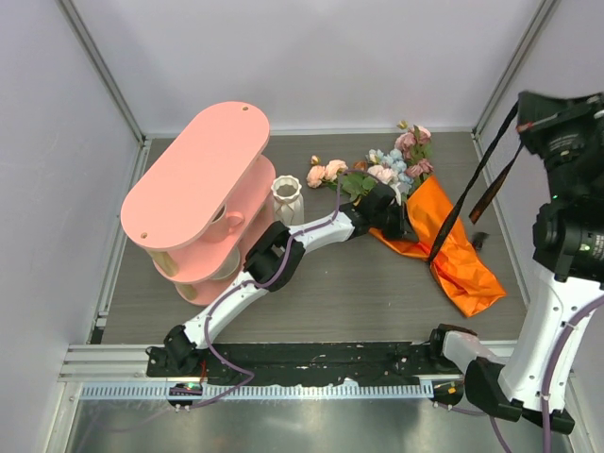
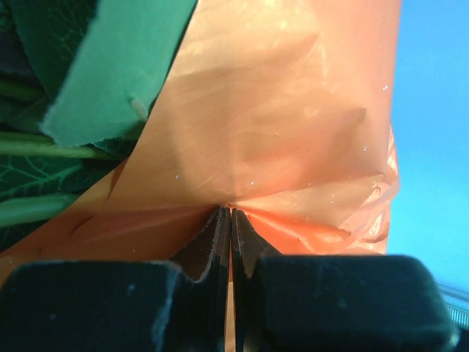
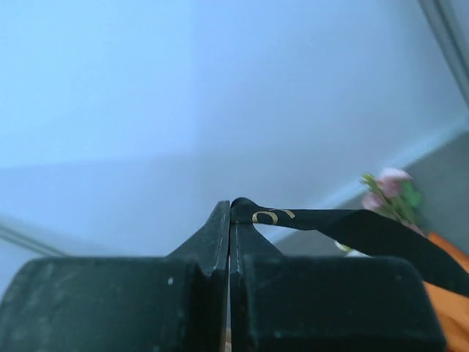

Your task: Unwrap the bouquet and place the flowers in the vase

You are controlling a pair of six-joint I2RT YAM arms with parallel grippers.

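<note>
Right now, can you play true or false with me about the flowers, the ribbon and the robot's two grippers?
1. The right gripper is shut on the black ribbon. True.
2. The flowers stand in the vase. False: they lie on the table, and no flowers are in the vase.
3. The left gripper pinches the orange paper. True.
4. The pink shelf stands at the right end of the table. False: it stands at the left end, with the vase right beside it.
</note>
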